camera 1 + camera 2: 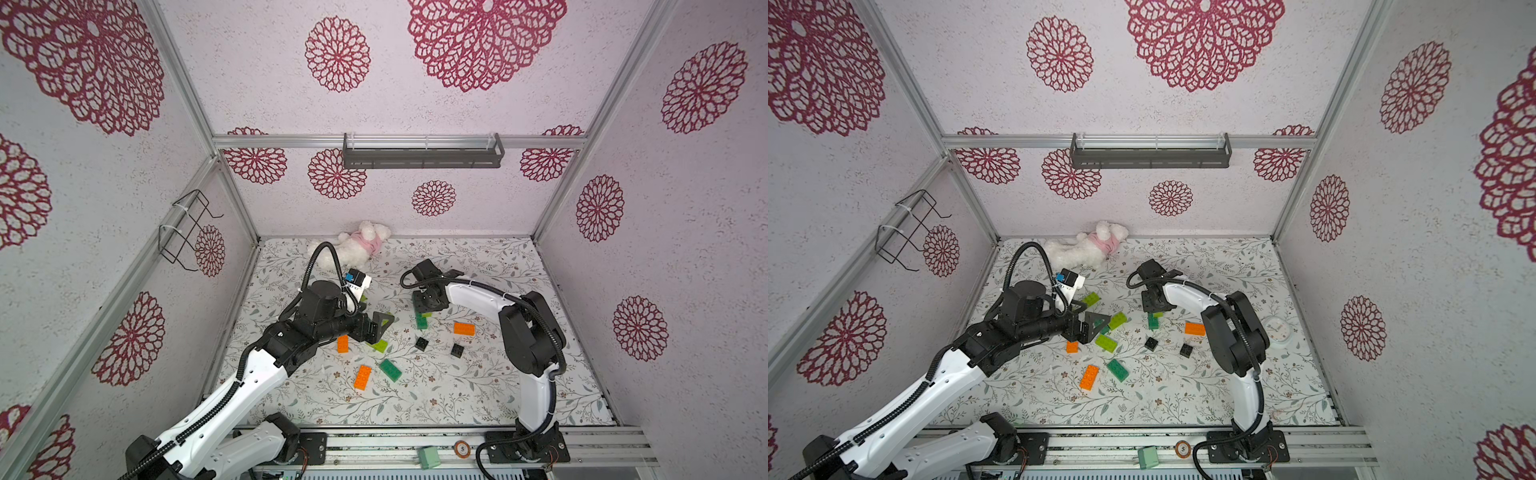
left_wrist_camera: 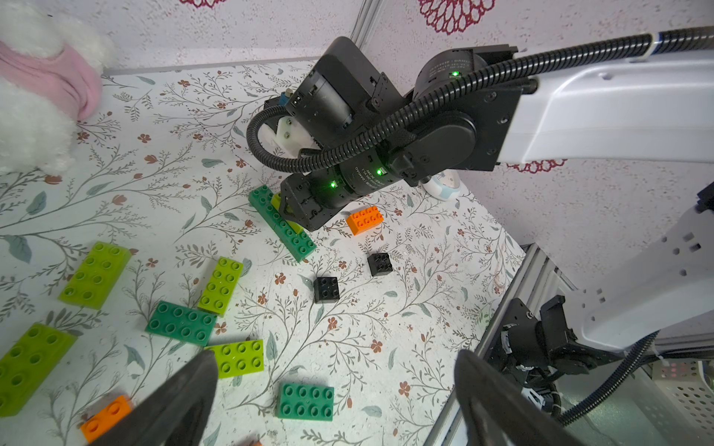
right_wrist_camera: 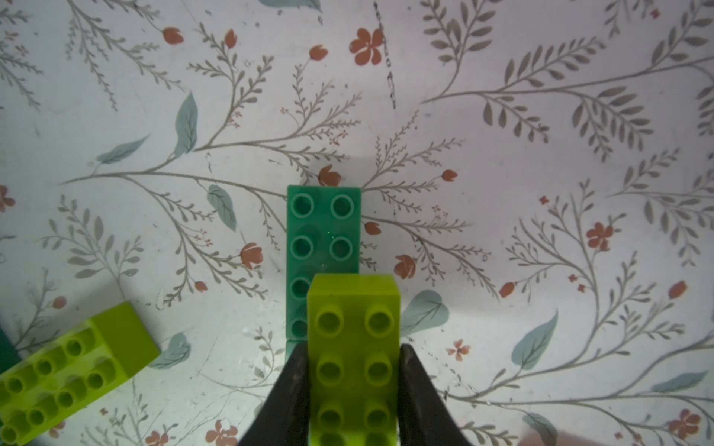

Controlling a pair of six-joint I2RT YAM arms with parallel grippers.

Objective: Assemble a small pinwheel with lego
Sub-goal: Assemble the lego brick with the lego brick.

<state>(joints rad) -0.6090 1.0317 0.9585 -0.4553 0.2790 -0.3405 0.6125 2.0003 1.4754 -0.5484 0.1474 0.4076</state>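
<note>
Observation: left gripper [image 1: 379, 328] spread wide, empty, at 9 o'clock of dark green brick [image 1: 421, 322] in a top view. Right gripper [image 3: 353, 355] pinches lime green brick [image 3: 353, 309] by its long sides, over one end of the dark green brick, which lies flat on mat [image 3: 541, 135]. Long axes parallel, roughly 12-to-6; lime offset slightly sideways. Right arm nearer; likely press straight down.

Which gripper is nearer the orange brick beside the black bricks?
Right. The right gripper, gripping a lime brick, is close beside the orange brick; the open left gripper is farther off.
</note>
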